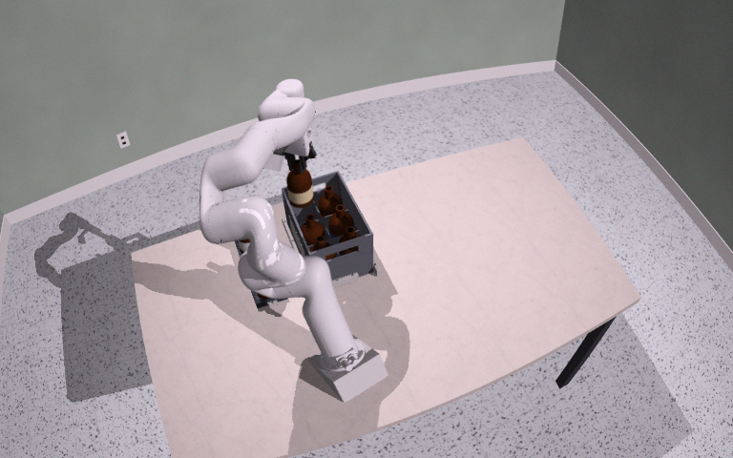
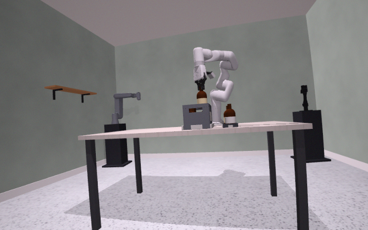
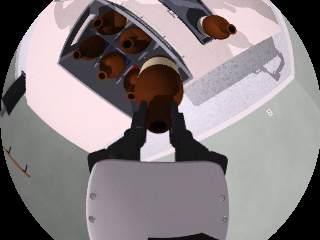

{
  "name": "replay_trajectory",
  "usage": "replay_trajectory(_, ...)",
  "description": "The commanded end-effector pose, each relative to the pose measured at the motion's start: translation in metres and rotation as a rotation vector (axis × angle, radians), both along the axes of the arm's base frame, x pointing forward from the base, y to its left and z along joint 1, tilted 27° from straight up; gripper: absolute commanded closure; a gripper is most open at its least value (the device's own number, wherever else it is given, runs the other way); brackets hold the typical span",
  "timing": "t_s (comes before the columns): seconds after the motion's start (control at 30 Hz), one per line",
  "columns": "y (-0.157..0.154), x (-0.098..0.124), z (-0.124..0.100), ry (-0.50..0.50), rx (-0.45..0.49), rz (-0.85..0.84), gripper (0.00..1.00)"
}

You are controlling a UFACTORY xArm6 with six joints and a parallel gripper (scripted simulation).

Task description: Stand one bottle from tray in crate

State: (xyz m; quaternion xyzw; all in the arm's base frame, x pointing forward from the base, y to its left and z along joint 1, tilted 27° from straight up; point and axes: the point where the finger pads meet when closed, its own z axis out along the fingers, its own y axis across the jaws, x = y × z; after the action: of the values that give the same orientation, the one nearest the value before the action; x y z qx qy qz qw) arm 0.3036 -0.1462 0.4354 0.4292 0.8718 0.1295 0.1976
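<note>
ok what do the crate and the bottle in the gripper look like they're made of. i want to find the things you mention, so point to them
Crate (image 1: 353, 256) (image 2: 196, 119): probably matte grey plastic, judging by its dull, even walls with cut-out handholds.
Bottle (image 1: 299, 180) (image 2: 201, 95) (image 3: 159, 90): likely brown glass, smooth, though it shows little see-through; its cream band looks like paper.

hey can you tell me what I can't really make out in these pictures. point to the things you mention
- Top view: most of the tray (image 1: 261, 306), behind the arm (image 1: 316, 306).
- Exterior view: the crate's (image 2: 196, 120) (image 1: 353, 260) (image 3: 92, 85) cell floors, behind its wall.
- Wrist view: the held bottle's (image 3: 160, 87) (image 1: 300, 184) (image 2: 201, 96) base, behind its own body.
</note>
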Motion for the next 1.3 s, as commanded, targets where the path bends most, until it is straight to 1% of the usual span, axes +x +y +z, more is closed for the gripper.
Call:
replay_trajectory(0.0,0.000,0.000,0.002,-0.003,-0.002,0.000,1.00)
replay_trajectory(0.6,0.000,0.002,-0.001,-0.003,-0.002,0.000,1.00)
replay_trajectory(1.27,0.001,0.010,-0.018,-0.003,-0.002,0.000,1.00)
